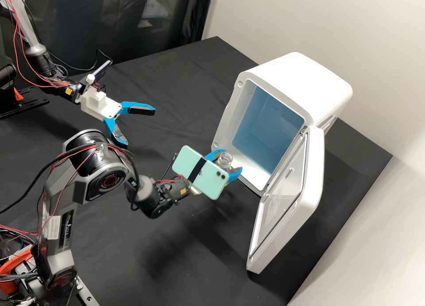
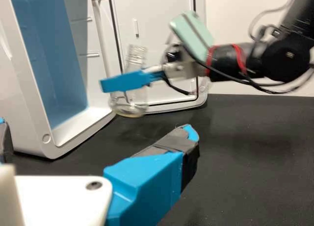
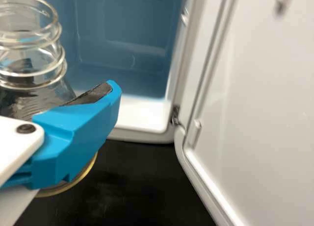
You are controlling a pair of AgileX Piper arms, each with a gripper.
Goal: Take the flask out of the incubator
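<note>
Just outside the incubator's [image 1: 310, 85] open front, at its lower rim, the right gripper [image 1: 226, 162] is clamped on the flask [image 1: 225, 159]. Its blue fingers [image 3: 78, 123] press the glass on either side below the threaded neck. The flask stands roughly upright, clear and uncapped, and outside the blue chamber. The door [image 1: 305, 195] is swung wide on the side away from the arms, its foot on the bench [image 1: 199, 76]. The left gripper [image 1: 135, 125] hangs above the bench well apart from the incubator, fingers spread with nothing between them.
</note>
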